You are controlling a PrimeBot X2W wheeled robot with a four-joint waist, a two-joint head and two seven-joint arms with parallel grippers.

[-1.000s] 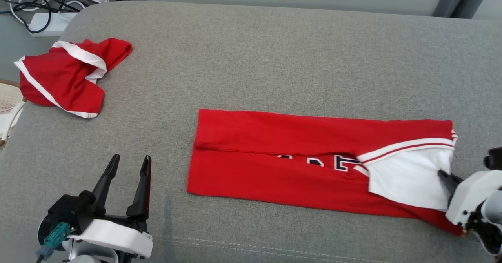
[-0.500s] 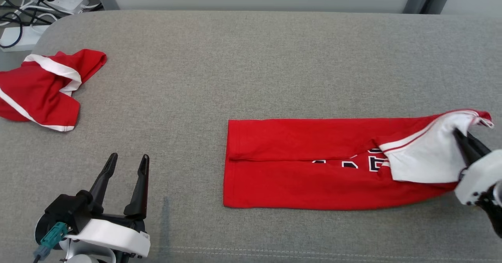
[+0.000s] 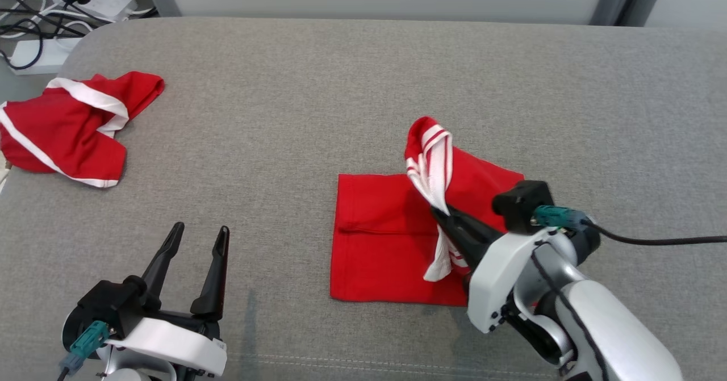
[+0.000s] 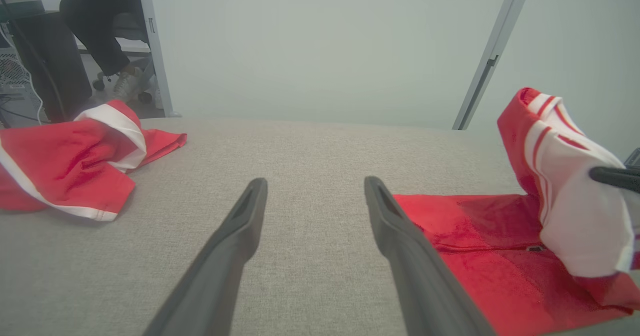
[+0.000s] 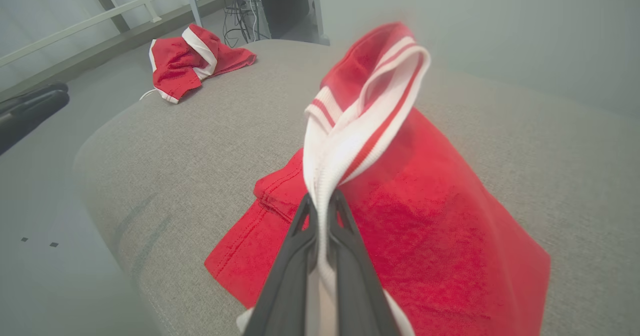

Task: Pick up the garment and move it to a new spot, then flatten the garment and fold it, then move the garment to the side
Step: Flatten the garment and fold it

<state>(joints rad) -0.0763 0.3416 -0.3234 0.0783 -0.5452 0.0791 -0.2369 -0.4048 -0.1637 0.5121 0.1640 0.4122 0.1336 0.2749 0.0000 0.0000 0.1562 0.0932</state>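
At far left a spare red garment (image 3: 74, 125) lies crumpled, out of our way. Our left hand (image 3: 201, 227) rests idle, fingers apart. The garment (image 3: 380, 239) lies mid grey padded surface (image 3: 318, 86). Our right hand (image 3: 438, 212) is clamped on its white-striped end, raised, apparently to fold it across.

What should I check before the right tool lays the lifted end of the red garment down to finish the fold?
1. Right tool shut on the garment at its white striped end: ok.
2. Held end hangs above the flat half: ok.
3. Flat half lies smooth on the gray surface: ok.
4. Left tool open, apart from the garment: ok.
5. Second red garment far off at the left: ok.
6. Edges lining up once released: cannot tell.
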